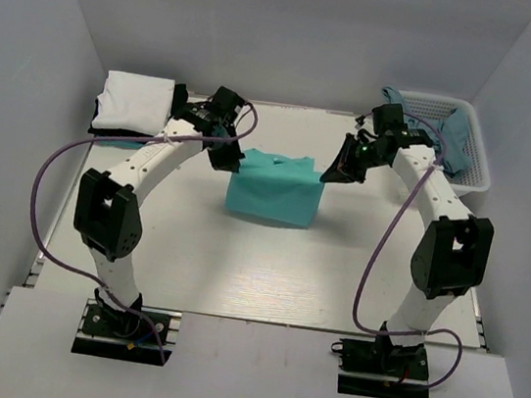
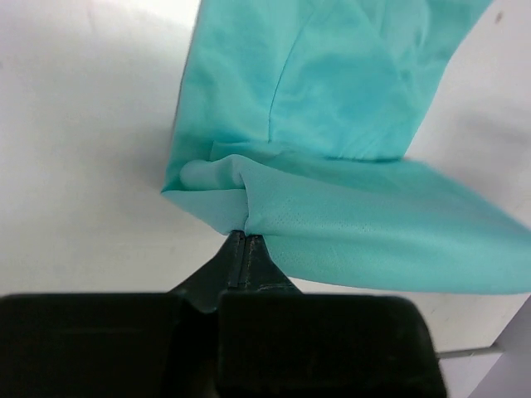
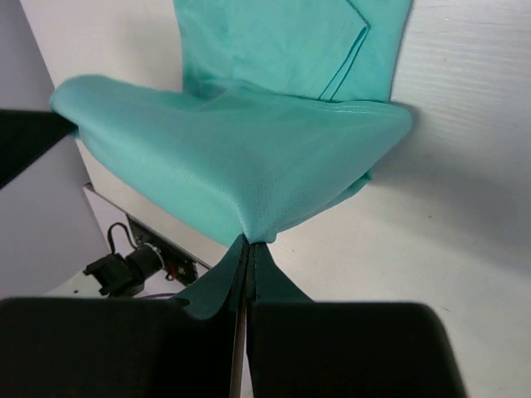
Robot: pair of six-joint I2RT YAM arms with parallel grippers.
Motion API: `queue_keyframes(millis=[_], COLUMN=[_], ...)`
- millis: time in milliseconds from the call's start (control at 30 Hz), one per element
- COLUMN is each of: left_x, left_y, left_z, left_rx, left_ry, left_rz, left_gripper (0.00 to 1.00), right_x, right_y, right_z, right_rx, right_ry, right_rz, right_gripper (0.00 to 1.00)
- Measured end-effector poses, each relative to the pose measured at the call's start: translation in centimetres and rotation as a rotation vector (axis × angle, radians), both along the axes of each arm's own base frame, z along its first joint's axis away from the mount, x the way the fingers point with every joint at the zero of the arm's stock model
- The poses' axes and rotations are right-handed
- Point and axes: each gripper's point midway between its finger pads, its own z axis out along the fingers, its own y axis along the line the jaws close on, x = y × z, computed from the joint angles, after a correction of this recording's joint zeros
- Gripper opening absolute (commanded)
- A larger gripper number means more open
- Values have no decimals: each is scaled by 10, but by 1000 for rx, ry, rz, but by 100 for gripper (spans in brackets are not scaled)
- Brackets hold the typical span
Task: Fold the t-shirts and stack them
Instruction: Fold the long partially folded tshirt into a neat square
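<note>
A turquoise-green t-shirt (image 1: 275,188) lies part-folded at the table's middle. My left gripper (image 1: 228,162) is shut on its left edge, and my right gripper (image 1: 331,177) is shut on its right edge. Both hold that edge lifted off the table. In the left wrist view the cloth (image 2: 348,166) bunches at the closed fingertips (image 2: 246,235). In the right wrist view the shirt (image 3: 249,157) drapes from the closed fingertips (image 3: 249,240). A white folded t-shirt (image 1: 134,101) lies on a black one (image 1: 180,98) at the back left. A teal shirt (image 1: 453,131) hangs over the basket.
A white plastic lattice basket (image 1: 471,171) stands at the back right by the wall. Grey walls close in the table at left, back and right. Purple cables (image 1: 52,169) loop beside both arms.
</note>
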Motion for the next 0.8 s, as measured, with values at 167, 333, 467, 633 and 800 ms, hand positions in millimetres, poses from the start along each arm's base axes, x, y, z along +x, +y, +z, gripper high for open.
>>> queue_keyframes(millis=[167, 333, 467, 633, 800], left_x=[39, 79, 118, 167, 208], left_y=[4, -2, -10, -20, -31], left_z=[-4, -15, -27, -45, -63], left_rx=[-34, -65, -92, -141, -198], left_ry=[-48, -74, -108, -158, -246], left_rz=[26, 26, 22, 18, -13], left_gripper=[0, 0, 0, 14, 100], right_x=[16, 46, 77, 130, 186], right_y=[7, 9, 9, 10, -3], right_z=[-12, -28, -43, -60, -91], right_rx=[55, 88, 109, 158, 140], right_ry=[45, 53, 46, 1, -91], right_rz=[15, 7, -26, -65, -173], right_gripper=[0, 0, 0, 0, 58])
